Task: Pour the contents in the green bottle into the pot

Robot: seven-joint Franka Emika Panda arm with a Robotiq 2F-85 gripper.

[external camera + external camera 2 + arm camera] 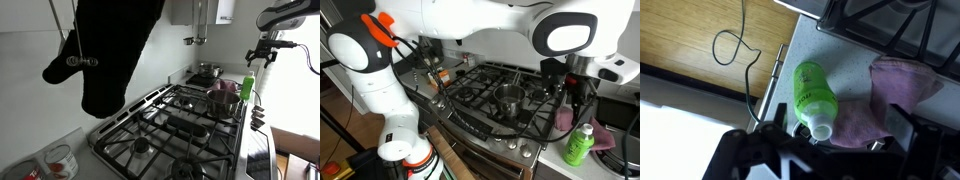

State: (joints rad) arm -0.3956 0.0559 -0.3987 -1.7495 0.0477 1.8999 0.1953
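Observation:
The green bottle (248, 87) stands upright on the counter beside the stove, next to a pink cloth (895, 95). In the wrist view the green bottle (812, 92) is seen from above, its pale cap between my fingers' lines. My gripper (830, 150) hovers above it, open and holding nothing. In both exterior views the gripper (263, 55) (574, 104) hangs over the bottle (580, 145) without touching it. The shiny steel pot (224, 97) (508, 97) sits on a stove burner close to the bottle.
A smaller shiny steel pot (208, 70) stands on the counter beyond the stove. A dark oven mitt (110, 50) hangs in the foreground and hides part of the wall. Black burner grates (170, 125) cover the stove. A thin cable (740, 50) lies over the wooden floor.

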